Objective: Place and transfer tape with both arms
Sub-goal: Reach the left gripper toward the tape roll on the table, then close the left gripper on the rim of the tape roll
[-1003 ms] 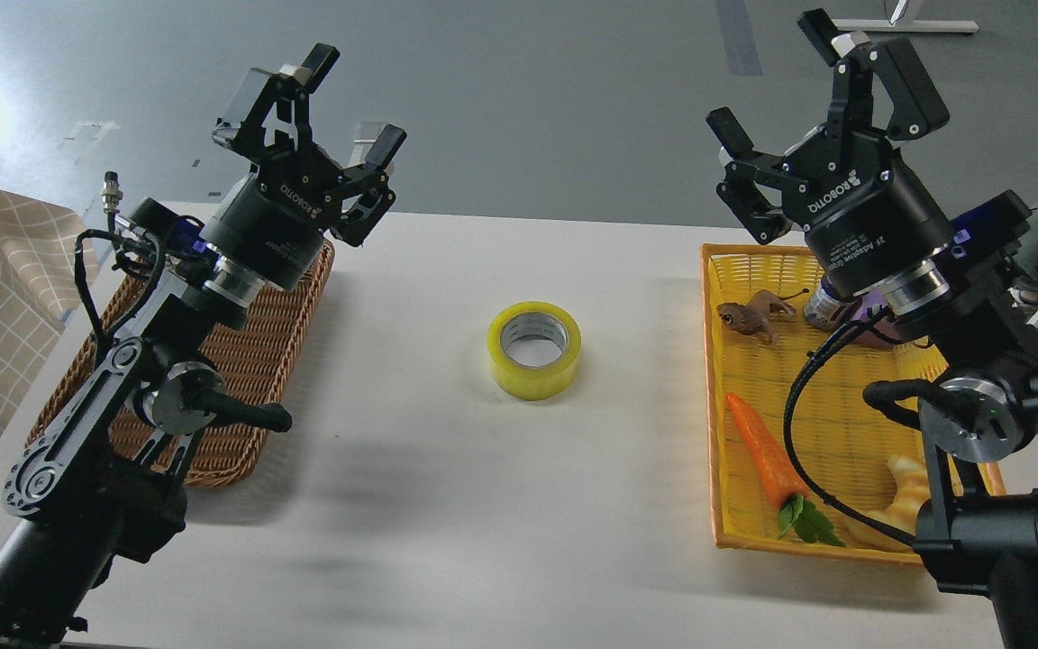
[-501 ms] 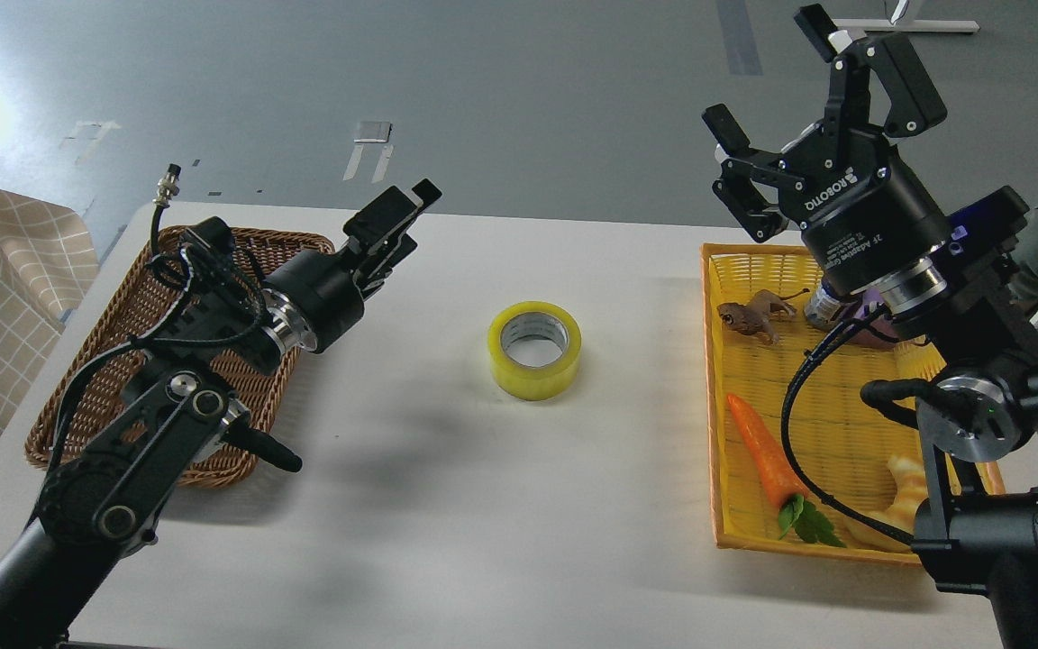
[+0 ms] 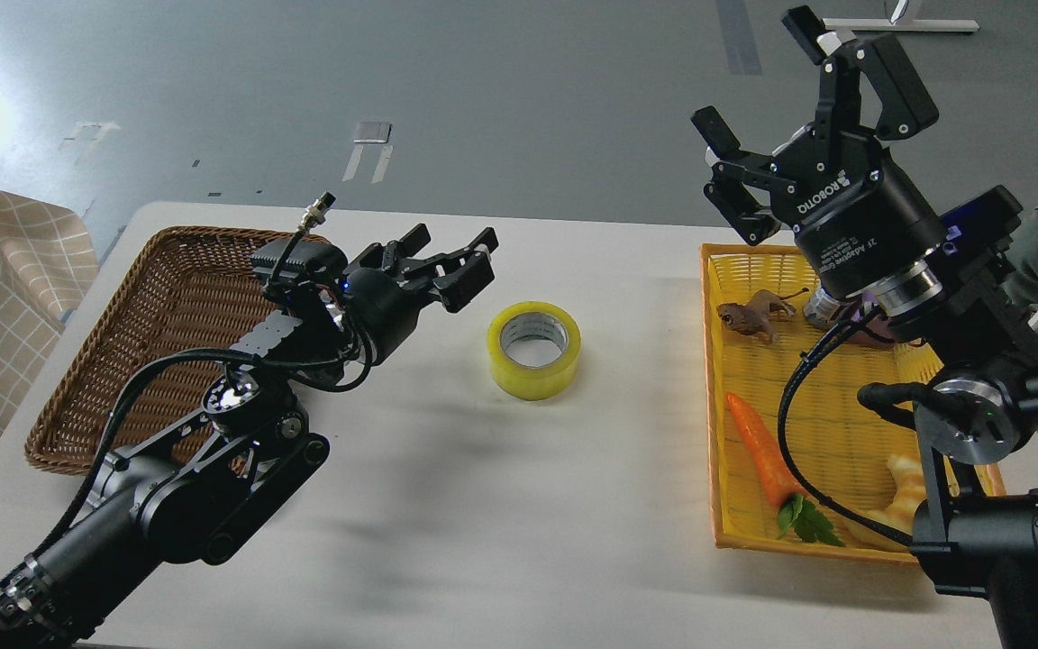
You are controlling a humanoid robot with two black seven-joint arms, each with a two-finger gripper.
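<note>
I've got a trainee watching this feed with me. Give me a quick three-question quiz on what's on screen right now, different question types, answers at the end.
1. True or false: the left hand is gripping the tape.
2. Which basket holds the carrot? A) the brown basket B) the yellow basket C) neither
3. Fill in: the tape lies flat on the white ____, between the two baskets.

Key
1. False: the hand is open, just left of the roll, not touching it.
2. B
3. table

The right hand is open, raised above the yellow basket.
</note>
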